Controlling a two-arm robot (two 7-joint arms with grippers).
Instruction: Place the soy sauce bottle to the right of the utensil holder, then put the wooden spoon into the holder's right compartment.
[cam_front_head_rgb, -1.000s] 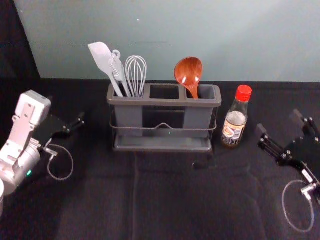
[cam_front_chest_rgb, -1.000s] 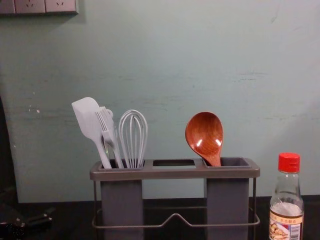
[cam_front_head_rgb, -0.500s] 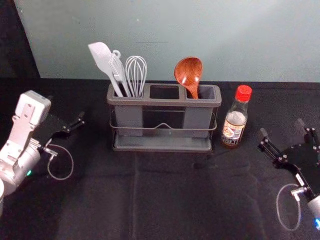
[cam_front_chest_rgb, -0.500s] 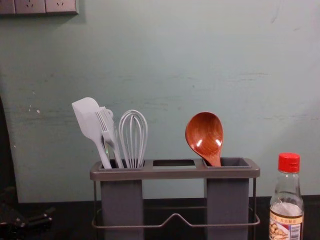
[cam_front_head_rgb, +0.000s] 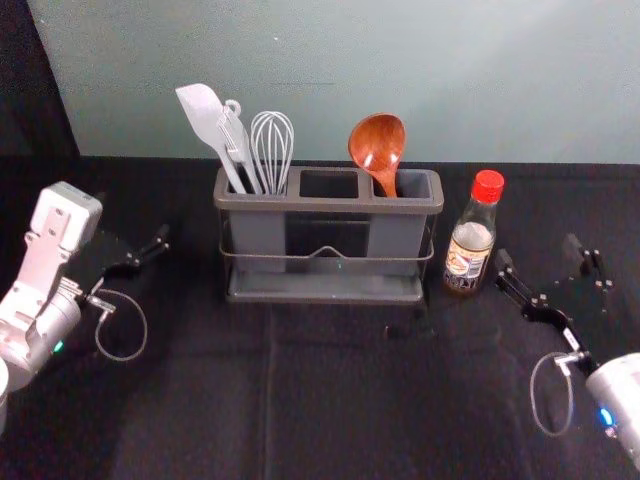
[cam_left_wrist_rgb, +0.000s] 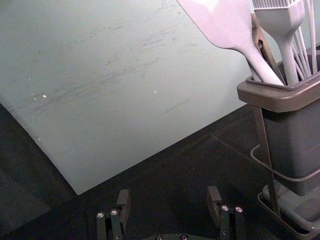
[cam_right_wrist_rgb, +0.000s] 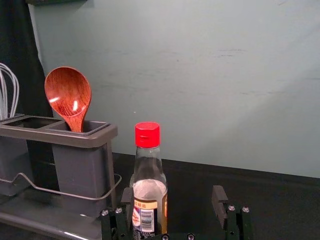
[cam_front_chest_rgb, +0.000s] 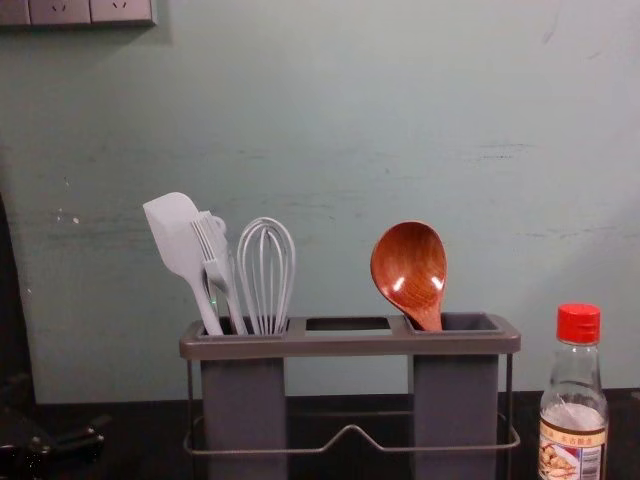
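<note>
Standing upright just left of the black right gripper, fingers apart, the red-capped glass bottle likely needs clearance during withdrawal.

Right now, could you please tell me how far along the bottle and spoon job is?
Both placements look done: the red-capped glass soy sauce bottle stands right of the grey utensil holder, and the reddish-brown wooden spoon leans in its right compartment. Nothing is in hand: the right gripper is open near the bottle, the left gripper open left of the holder. Probably only moving the arms clear is left.
</note>
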